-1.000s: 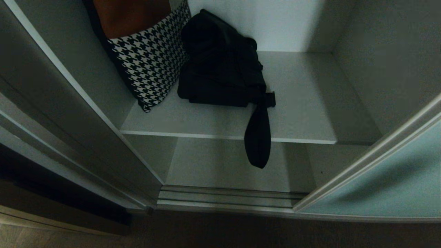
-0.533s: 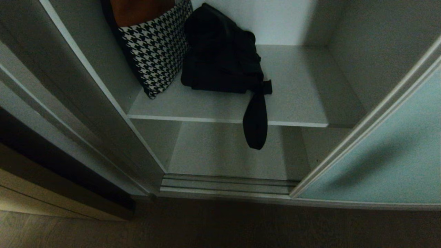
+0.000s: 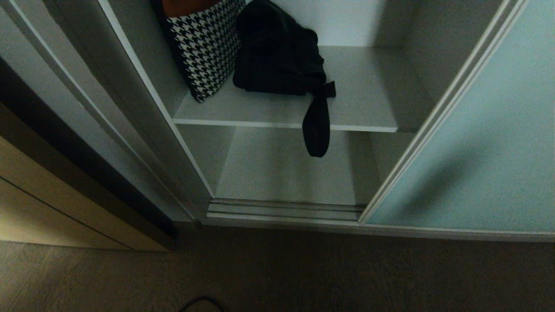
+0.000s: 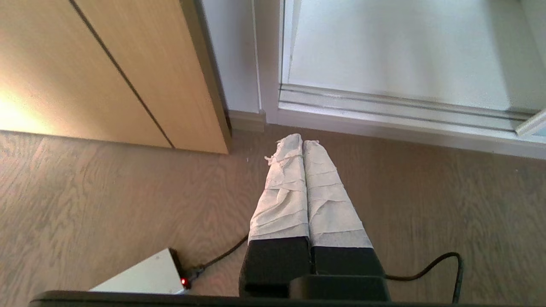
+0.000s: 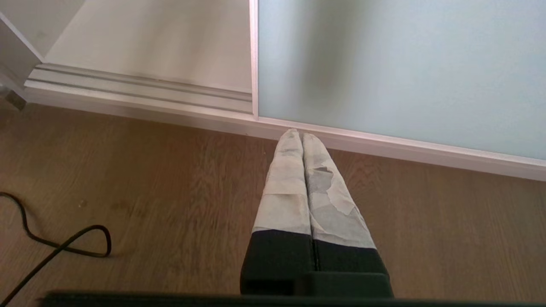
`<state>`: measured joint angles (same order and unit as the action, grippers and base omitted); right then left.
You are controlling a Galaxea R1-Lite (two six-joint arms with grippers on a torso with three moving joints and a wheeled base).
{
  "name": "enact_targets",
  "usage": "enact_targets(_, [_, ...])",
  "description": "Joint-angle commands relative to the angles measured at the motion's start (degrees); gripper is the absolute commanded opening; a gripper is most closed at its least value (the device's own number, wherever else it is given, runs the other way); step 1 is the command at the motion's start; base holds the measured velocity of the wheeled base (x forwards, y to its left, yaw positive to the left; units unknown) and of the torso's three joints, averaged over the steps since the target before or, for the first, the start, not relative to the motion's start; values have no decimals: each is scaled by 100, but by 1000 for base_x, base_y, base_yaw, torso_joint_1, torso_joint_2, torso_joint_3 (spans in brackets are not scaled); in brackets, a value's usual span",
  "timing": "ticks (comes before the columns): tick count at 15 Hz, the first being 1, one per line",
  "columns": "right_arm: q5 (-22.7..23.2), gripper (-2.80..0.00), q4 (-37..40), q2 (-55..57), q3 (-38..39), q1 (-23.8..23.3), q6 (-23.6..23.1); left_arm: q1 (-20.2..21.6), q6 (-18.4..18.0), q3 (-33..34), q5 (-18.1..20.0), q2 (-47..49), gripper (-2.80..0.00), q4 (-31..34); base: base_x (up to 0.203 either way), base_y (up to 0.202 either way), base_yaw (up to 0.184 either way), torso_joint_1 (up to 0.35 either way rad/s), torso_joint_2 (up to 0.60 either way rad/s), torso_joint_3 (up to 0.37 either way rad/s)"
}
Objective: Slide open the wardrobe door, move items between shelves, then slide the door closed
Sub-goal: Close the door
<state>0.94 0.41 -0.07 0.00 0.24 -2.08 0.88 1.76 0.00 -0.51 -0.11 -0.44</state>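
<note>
The tall frosted pale blue-green glass sliding wardrobe door point(image 3: 472, 143) in its slim silver-white frame is standing at 3 o'clock, leaving the compartment open. On the upper pale grey-white shelf point(image 3: 364, 99), a black-and-white houndstooth bag with an orange top point(image 3: 206, 47) is leaning at 11 o'clock, touching a floppy black fabric bag point(image 3: 279, 56) whose strap is hanging over the shelf's front edge. The left end effector point(image 4: 297, 143) and right end effector point(image 5: 297, 135) are hovering over the brown wood floor point(image 4: 106, 200), wrapped fingers pressed together, holding nothing.
</note>
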Motion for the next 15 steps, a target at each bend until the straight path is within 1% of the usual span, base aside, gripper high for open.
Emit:
enact_targets(1, [3,-280,2,-1,0,2,-3,0,9,9,-2,22,-280,-9,0,0,0,0,0,0])
enact_targets(13, [3,-280,2,-1,0,2,-3,0,0,9,-2,28,-280,-9,0,0,0,0,0,0])
enact_targets(15, [12,-280,-6,-1,9,2,-98,0,0,9,-2,21,-280,-9,0,0,0,0,0,0])
